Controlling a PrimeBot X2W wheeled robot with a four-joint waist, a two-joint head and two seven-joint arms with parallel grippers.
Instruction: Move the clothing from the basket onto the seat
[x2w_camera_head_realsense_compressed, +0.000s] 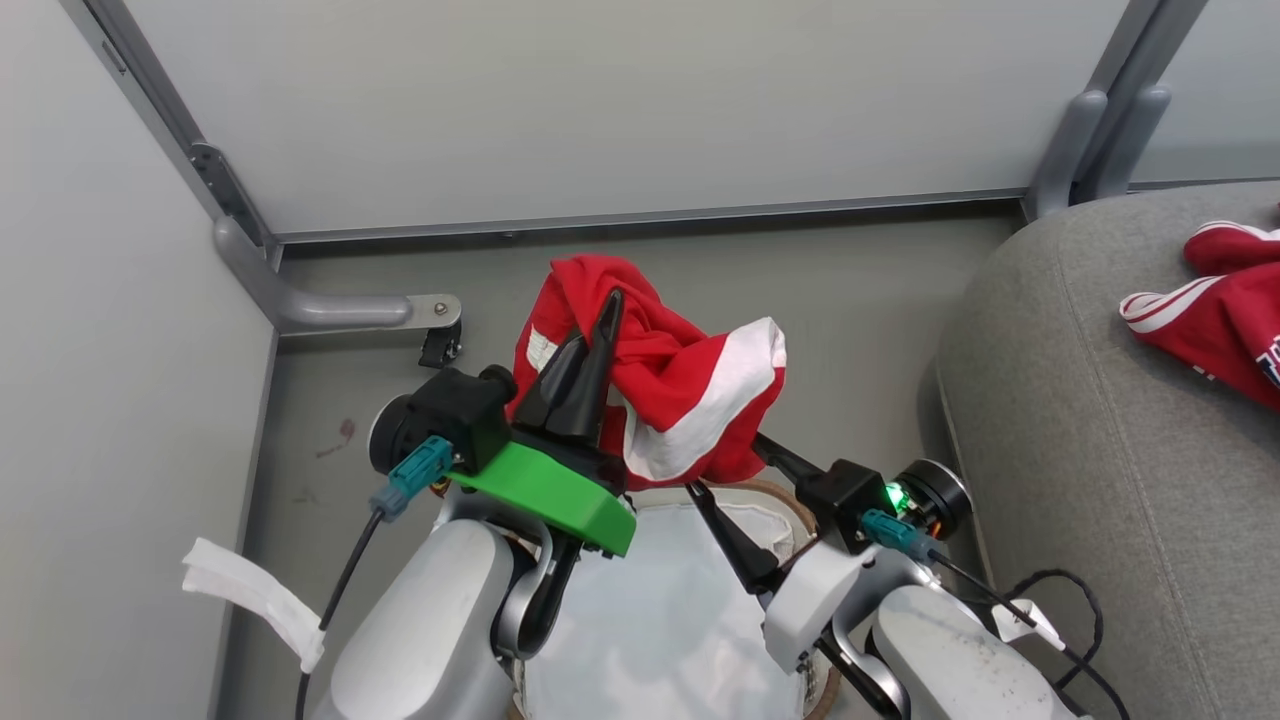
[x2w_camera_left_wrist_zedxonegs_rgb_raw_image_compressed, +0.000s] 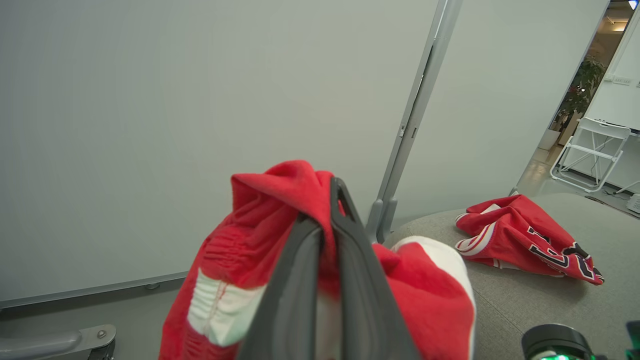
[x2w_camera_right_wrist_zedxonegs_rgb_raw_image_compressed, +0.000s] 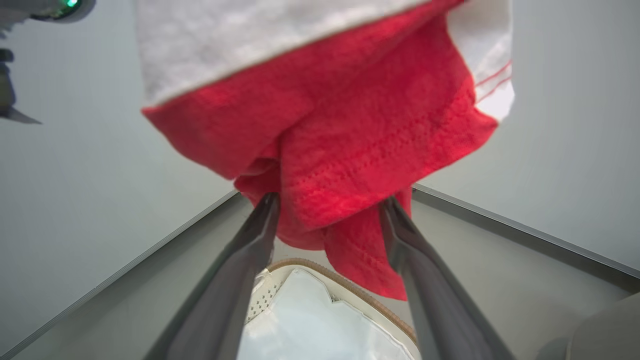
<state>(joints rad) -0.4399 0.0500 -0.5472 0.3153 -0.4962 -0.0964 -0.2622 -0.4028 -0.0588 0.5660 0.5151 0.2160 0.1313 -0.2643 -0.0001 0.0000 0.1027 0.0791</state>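
A red jersey (x2w_camera_head_realsense_compressed: 670, 370) with white trim hangs bunched above the basket (x2w_camera_head_realsense_compressed: 788, 498), whose white liner (x2w_camera_head_realsense_compressed: 650, 620) lies below it. My left gripper (x2w_camera_head_realsense_compressed: 597, 318) is shut on the jersey's upper fold, and the left wrist view shows the cloth (x2w_camera_left_wrist_zedxonegs_rgb_raw_image_compressed: 260, 235) pinched between the fingers of this gripper (x2w_camera_left_wrist_zedxonegs_rgb_raw_image_compressed: 322, 205). My right gripper (x2w_camera_head_realsense_compressed: 725, 465) stands open just under the hanging cloth. In the right wrist view the jersey's lower folds (x2w_camera_right_wrist_zedxonegs_rgb_raw_image_compressed: 350, 165) dangle between that gripper's (x2w_camera_right_wrist_zedxonegs_rgb_raw_image_compressed: 330, 200) spread fingers, above the basket rim (x2w_camera_right_wrist_zedxonegs_rgb_raw_image_compressed: 350, 285). A second red jersey (x2w_camera_head_realsense_compressed: 1215, 320) lies on the grey seat (x2w_camera_head_realsense_compressed: 1080, 400) at the right.
Pale partition walls close in the far and left sides, with a grey foot and caster (x2w_camera_head_realsense_compressed: 435, 325) on the floor. A white tag hangs on my left arm's cable at lower left. A black cable (x2w_camera_head_realsense_compressed: 1060, 600) runs beside the seat. A white folding chair (x2w_camera_left_wrist_zedxonegs_rgb_raw_image_compressed: 595, 150) stands far off.
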